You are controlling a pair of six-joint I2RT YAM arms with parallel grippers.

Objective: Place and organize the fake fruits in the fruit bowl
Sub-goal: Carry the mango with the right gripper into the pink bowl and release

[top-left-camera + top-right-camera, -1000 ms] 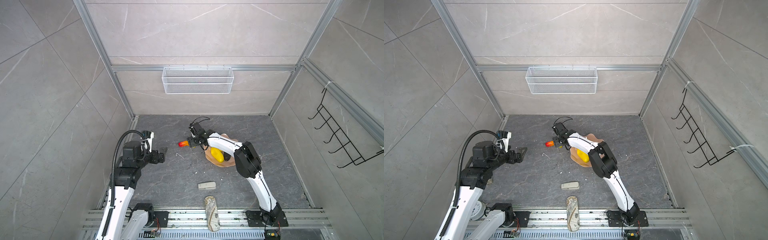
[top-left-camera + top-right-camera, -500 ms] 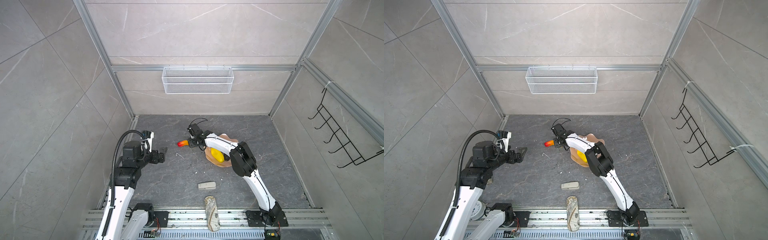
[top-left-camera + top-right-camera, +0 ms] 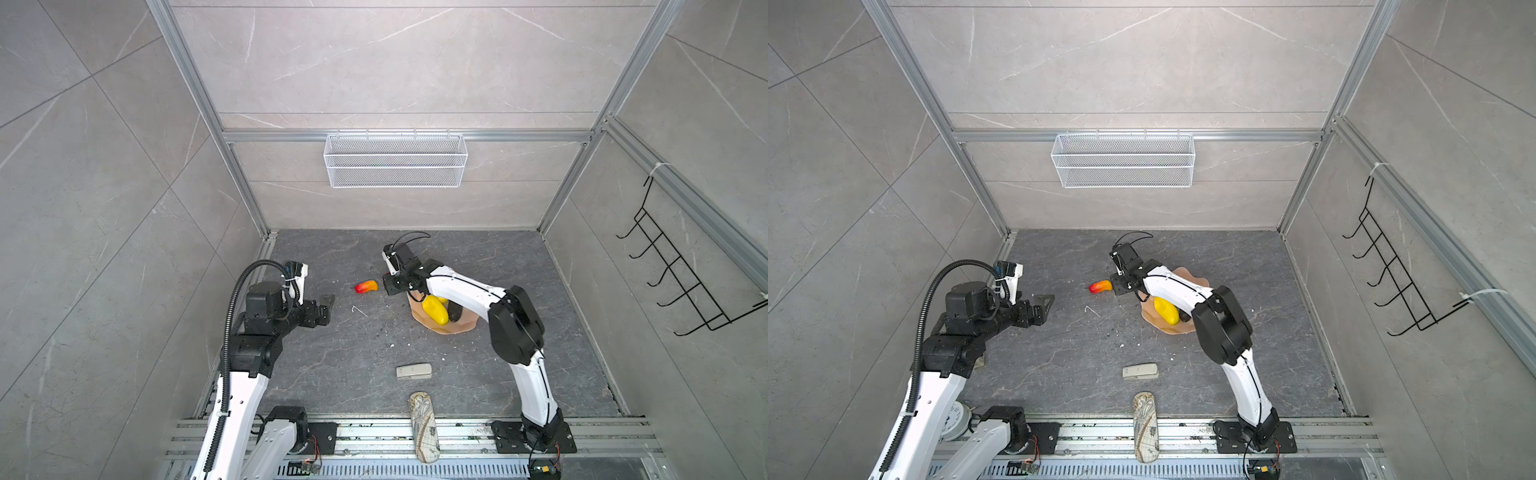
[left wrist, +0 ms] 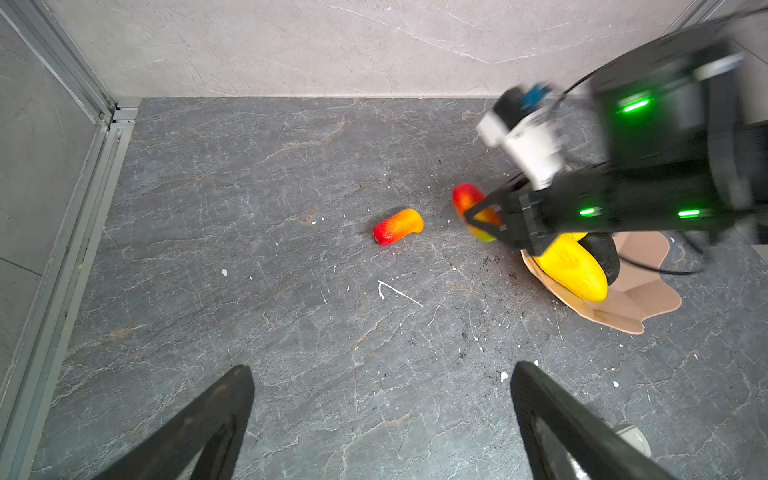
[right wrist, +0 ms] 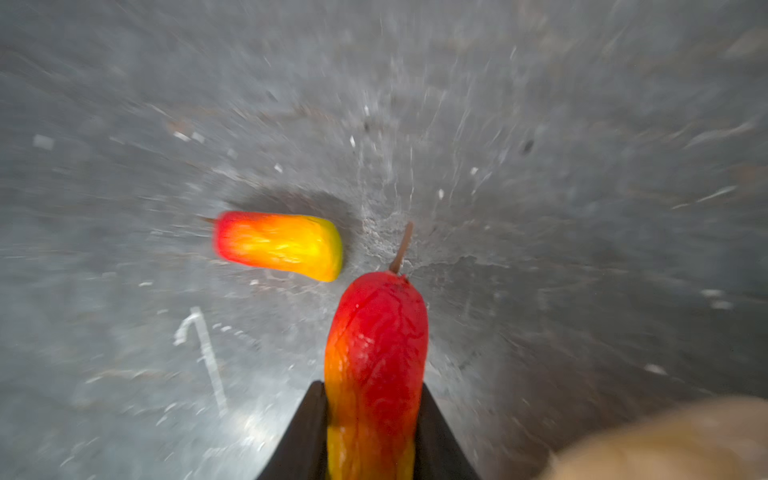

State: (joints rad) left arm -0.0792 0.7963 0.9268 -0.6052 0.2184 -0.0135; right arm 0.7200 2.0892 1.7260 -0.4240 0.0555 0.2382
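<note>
At far left, left fingers [image 4: 199, 424] spread wide, nothing between them, poised above bare grey table [image 3: 332, 365] and aimed toward the middle. Right of them and well apart from the tips, a loose red-orange fruit [image 3: 366, 286] lying on its side on the table, red end toward the left wall, yellow end toward the bowl.

Immediately right again, right fingers [image 5: 305, 440] pinched narrow onto a second red-orange fruit [image 5: 376, 365], red stem end sticking out past the tips, yellow end gripped between them. Held just beside the bowl's left edge, outside it. Right wrist view blurred.

Nearer the front, around the middle, a beige block [image 3: 413, 371] flat on the table. In front of it, a map-patterned case [image 3: 423, 432] overlapping the front rail.

Right of the held fruit, pale pink bowl [image 3: 459, 328] on the table, partly hidden under the right arm. Inside it, a long yellow fruit [image 3: 435, 311] with a black-brown oval fruit [image 3: 455, 312] against its right side.

High on the back wall, white wire basket [image 3: 395, 166]. On the right wall, black hook rack [image 3: 681, 282].
</note>
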